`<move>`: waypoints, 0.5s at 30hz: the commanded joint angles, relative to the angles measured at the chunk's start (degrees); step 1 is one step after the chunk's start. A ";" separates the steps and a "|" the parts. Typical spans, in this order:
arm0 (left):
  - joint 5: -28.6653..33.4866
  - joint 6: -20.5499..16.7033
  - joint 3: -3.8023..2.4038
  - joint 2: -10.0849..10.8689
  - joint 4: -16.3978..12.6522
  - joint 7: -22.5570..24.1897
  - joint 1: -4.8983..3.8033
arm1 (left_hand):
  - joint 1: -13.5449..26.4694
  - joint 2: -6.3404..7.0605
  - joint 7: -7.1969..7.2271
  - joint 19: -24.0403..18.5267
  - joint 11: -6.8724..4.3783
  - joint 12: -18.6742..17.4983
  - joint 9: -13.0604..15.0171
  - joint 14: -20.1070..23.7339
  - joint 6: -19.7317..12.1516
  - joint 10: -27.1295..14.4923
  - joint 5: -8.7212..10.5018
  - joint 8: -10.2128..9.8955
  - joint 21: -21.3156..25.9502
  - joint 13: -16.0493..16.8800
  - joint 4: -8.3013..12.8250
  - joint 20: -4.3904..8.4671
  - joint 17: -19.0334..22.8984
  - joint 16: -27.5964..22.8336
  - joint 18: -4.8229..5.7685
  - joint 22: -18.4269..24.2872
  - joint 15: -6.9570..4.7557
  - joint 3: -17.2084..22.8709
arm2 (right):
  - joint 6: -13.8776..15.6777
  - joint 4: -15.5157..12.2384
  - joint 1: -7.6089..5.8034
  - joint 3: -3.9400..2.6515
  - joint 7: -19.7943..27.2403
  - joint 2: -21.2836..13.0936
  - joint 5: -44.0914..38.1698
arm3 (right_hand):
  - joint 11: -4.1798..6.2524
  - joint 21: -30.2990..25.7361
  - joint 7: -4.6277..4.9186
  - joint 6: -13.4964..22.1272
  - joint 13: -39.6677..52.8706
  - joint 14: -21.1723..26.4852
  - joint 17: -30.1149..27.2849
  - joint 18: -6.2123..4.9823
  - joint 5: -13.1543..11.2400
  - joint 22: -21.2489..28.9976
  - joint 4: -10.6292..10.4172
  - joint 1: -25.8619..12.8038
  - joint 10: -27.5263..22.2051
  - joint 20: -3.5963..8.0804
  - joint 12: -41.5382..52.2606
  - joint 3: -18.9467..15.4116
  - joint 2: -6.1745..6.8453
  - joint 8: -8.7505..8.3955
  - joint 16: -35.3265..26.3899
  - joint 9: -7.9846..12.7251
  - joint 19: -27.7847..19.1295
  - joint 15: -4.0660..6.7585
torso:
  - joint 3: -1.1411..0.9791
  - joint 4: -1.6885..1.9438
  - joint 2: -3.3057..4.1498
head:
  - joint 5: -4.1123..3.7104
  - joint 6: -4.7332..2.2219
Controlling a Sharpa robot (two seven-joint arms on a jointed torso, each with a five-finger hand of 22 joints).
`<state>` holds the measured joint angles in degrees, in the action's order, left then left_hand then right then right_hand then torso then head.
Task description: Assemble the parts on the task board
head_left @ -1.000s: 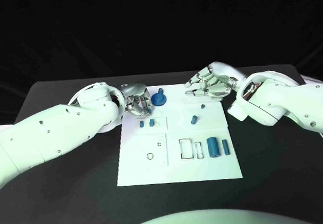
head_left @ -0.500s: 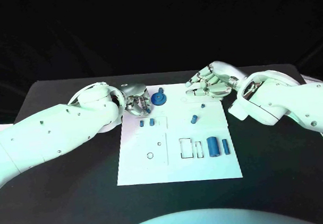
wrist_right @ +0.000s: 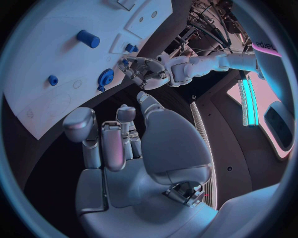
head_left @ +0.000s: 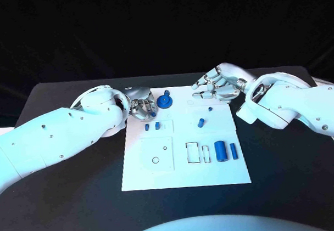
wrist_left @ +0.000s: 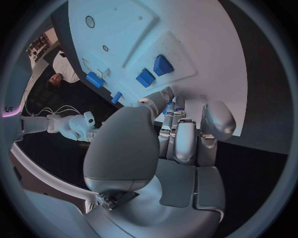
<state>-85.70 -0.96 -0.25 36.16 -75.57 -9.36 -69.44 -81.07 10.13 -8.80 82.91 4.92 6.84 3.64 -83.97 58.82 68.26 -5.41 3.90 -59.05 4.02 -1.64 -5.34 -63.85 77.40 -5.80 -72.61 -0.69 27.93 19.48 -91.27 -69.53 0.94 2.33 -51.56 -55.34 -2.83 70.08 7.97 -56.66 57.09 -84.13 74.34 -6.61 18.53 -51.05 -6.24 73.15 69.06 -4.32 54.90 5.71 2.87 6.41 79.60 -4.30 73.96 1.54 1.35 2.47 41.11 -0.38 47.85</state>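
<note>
The left silver hand [head_left: 142, 108] is held at the far left corner of the flat white task board [head_left: 153, 174], its fingers curled nearly closed with nothing visibly gripped. Just beside it lies the round blue gear-shaped part [head_left: 164, 101], seemingly the next piece; it should be approached slowly and pinched by its rim. The right silver hand [head_left: 218, 86] hovers curled and empty at the far right corner.
</note>
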 commanded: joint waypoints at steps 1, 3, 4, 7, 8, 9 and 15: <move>0.29 0.93 -0.02 0.04 0.05 -0.90 0.00 | 0.63 0.40 -0.10 -0.67 0.01 -0.71 -0.08 -0.73 -1.55 -0.88 0.17 -0.47 0.63 -0.11 0.05 -0.06 0.41 -0.41 -0.07 0.25 0.68 0.38 | -0.51 -0.04 0.04 0.00 0.12 -0.07 -0.29 | -0.11 -0.34 0.03 0.14 -0.18 -2.39 -0.17 -0.65 0.32 0.30 -0.12 -0.01 -0.58 -0.17 -0.33 -0.25 -0.53 0.16 -0.46 0.08 -0.53 -0.08 | -0.03 0.00 0.03 | -0.01 0.01; 0.31 0.76 -0.02 0.12 0.07 -1.00 0.00 | 0.83 0.66 -0.16 -0.87 0.08 -1.05 -0.08 -0.58 -2.33 -1.20 0.18 -0.49 1.14 -0.13 0.03 -0.15 0.78 -0.56 -0.18 0.47 0.72 0.43 | -0.53 -0.02 0.04 0.00 -0.06 -0.15 -0.52 | -0.15 -0.73 0.06 0.26 -0.87 -2.30 -0.46 -0.76 0.33 0.96 -0.12 0.04 -1.12 -0.18 -1.07 -0.31 -0.48 0.11 -0.69 0.11 -0.81 -0.10 | -0.04 -0.02 0.04 | 0.03 0.00; 0.32 0.70 -0.02 0.14 0.07 -1.03 0.00 | 0.88 0.72 -0.18 -0.91 0.11 -1.13 -0.07 -0.55 -2.46 -1.28 0.18 -0.49 1.23 -0.13 0.03 -0.17 0.87 -0.60 -0.20 0.51 0.74 0.44 | -0.57 -0.01 0.04 0.00 -0.14 -0.18 -0.60 | -0.16 -0.89 0.07 0.31 -1.28 -2.26 -0.57 -0.80 0.33 1.23 -0.12 0.06 -1.42 -0.19 -1.52 -0.33 -0.47 0.09 -0.78 0.11 -0.93 -0.11 | -0.05 -0.02 0.04 | 0.02 -0.01; 0.33 0.29 -0.02 0.29 0.07 -1.11 0.00 | 1.02 0.89 -0.26 -1.07 0.21 -1.47 -0.05 -0.40 -2.98 -1.64 0.17 -0.46 1.67 -0.15 0.01 -0.26 1.25 -0.76 -0.28 0.69 0.81 0.49 | -1.29 0.15 0.04 0.00 -1.23 -0.37 -1.01 | -0.32 -2.76 0.27 0.90 -8.56 -1.22 -3.55 -1.28 0.08 4.08 -0.18 0.51 -6.49 -0.30 -9.43 -0.31 -0.66 -0.11 -3.26 0.20 -2.22 -0.31 | -0.04 -0.05 0.02 | 0.04 -0.01; 0.34 0.21 -0.02 0.36 0.06 -1.13 0.00 | 1.05 0.92 -0.29 -1.11 0.24 -1.53 -0.04 -0.37 -3.06 -1.70 0.17 -0.44 1.79 -0.16 0.01 -0.28 1.34 -0.80 -0.31 0.75 0.83 0.50 | -1.64 0.25 0.04 0.00 -1.74 -0.44 -1.31 | -0.41 -4.13 0.39 1.18 -10.20 -0.57 -5.33 -1.61 -0.13 6.22 -0.16 0.79 -7.63 -0.39 -11.30 -0.17 -0.77 -0.20 -4.79 0.23 -3.22 -0.36 | -0.01 -0.04 0.03 | 0.00 0.02; 0.34 0.17 -0.02 0.46 0.06 -1.14 0.00 | 1.05 0.93 -0.29 -1.12 0.24 -1.54 -0.04 -0.36 -3.07 -1.72 0.17 -0.44 1.81 -0.16 0.01 -0.29 1.37 -0.82 -0.31 0.76 0.83 0.50 | -2.04 0.36 0.04 0.00 -2.31 -0.52 -1.75 | -0.53 -5.46 0.48 1.41 -11.56 0.28 -7.48 -1.96 -0.38 8.20 -0.03 1.33 -8.51 -0.44 -12.93 0.12 -0.87 -0.24 -6.71 0.23 -4.12 -0.49 | 0.00 -0.04 0.02 | -0.01 0.02; 1.18 -0.62 -0.04 1.53 -0.30 -0.54 -0.01 | 1.02 1.07 -0.26 -1.23 0.20 -1.60 -0.01 -0.26 -3.16 -1.73 0.18 -0.40 2.15 -0.13 0.09 -0.32 1.70 -0.97 -0.38 0.92 0.84 0.50 | -3.70 1.39 0.01 -0.01 -4.90 -1.12 -8.46 | -1.54 -9.04 0.99 0.71 -24.51 2.54 -16.35 -2.54 -3.17 12.76 1.97 5.46 -11.43 -0.86 -27.17 4.62 -0.21 0.39 -15.05 0.10 -5.33 -0.90 | 0.02 -0.05 -0.01 | -0.02 -0.05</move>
<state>-85.46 -1.00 -0.25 37.50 -75.67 -10.18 -69.44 -80.42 10.78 -9.01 82.18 5.12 5.44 3.65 -83.97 56.18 66.83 -5.42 3.74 -57.02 3.91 -1.50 -5.64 -62.20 76.58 -5.81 -71.73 -0.29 28.08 18.18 -90.11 -69.53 0.94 0.03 -52.59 -58.02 -4.37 61.18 8.32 -55.16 33.62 -81.95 58.55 -8.36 15.60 -38.43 -4.44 78.21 57.86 -4.93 28.84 9.93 2.69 6.49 65.07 -4.14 68.63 0.63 1.34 2.42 41.13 -0.34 47.87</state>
